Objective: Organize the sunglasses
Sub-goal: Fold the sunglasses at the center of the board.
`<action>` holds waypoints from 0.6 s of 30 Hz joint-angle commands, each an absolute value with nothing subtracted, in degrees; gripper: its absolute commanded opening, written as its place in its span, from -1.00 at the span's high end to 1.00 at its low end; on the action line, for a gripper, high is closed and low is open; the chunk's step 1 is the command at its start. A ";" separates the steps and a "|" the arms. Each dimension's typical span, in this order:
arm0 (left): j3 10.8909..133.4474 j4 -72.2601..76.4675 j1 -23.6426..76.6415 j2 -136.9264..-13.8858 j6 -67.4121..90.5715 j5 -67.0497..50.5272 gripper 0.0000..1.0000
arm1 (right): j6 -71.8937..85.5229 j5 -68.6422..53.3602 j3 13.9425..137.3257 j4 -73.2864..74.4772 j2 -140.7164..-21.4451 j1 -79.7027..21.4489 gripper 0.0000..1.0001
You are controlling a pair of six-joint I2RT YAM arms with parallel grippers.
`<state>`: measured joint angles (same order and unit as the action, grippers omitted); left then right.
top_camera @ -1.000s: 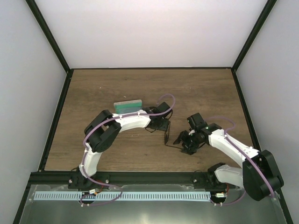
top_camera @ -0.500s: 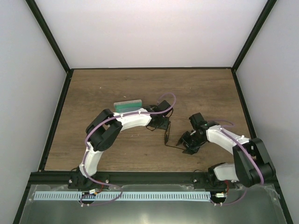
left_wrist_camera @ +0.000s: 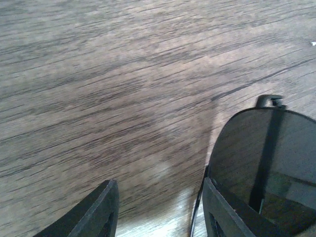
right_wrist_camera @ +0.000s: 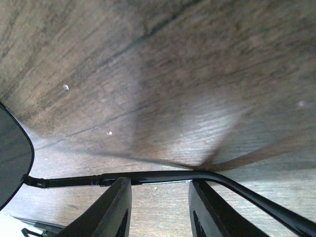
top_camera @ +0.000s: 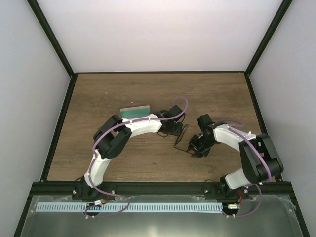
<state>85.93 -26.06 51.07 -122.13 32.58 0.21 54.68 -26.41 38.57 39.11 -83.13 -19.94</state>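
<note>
The sunglasses (top_camera: 181, 137) lie on the wooden table between my two grippers, with their thin black temple arms spread. My left gripper (top_camera: 173, 130) is open and low over the table. In the left wrist view one dark lens (left_wrist_camera: 266, 163) sits just outside its right finger (left_wrist_camera: 222, 212), and the thin black edge of the sunglasses lies between the jaws (left_wrist_camera: 158, 212). My right gripper (top_camera: 194, 147) is open. In the right wrist view a black temple arm (right_wrist_camera: 148, 177) runs crosswise just beyond its fingertips (right_wrist_camera: 160, 207), and a lens edge (right_wrist_camera: 12, 158) shows at the left.
The translucent grey case with green inside (top_camera: 135, 111) lies on the table behind the left arm's forearm. Black frame rails (top_camera: 59, 123) and white walls border the wooden table (top_camera: 212, 94).
My right gripper has moved left and a little farther from the bases, closing in on the sunglasses. The sunglasses have shifted slightly. My left gripper has edged right.
</note>
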 commanded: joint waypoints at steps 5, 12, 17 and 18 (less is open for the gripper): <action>87.98 -28.39 52.92 -127.26 31.58 -4.56 0.01 | 49.06 -17.63 43.98 39.09 -90.84 -19.43 0.38; 92.44 -30.54 53.78 -129.91 29.54 -5.44 0.01 | 44.89 -14.30 49.31 39.17 -96.29 -19.49 0.38; 92.60 -31.76 53.74 -130.04 28.46 -5.46 0.01 | 42.77 -9.85 54.01 39.83 -97.75 -19.43 0.38; 92.37 -31.97 53.73 -129.81 28.19 -5.31 0.01 | 42.51 -9.21 54.73 40.03 -97.62 -19.42 0.38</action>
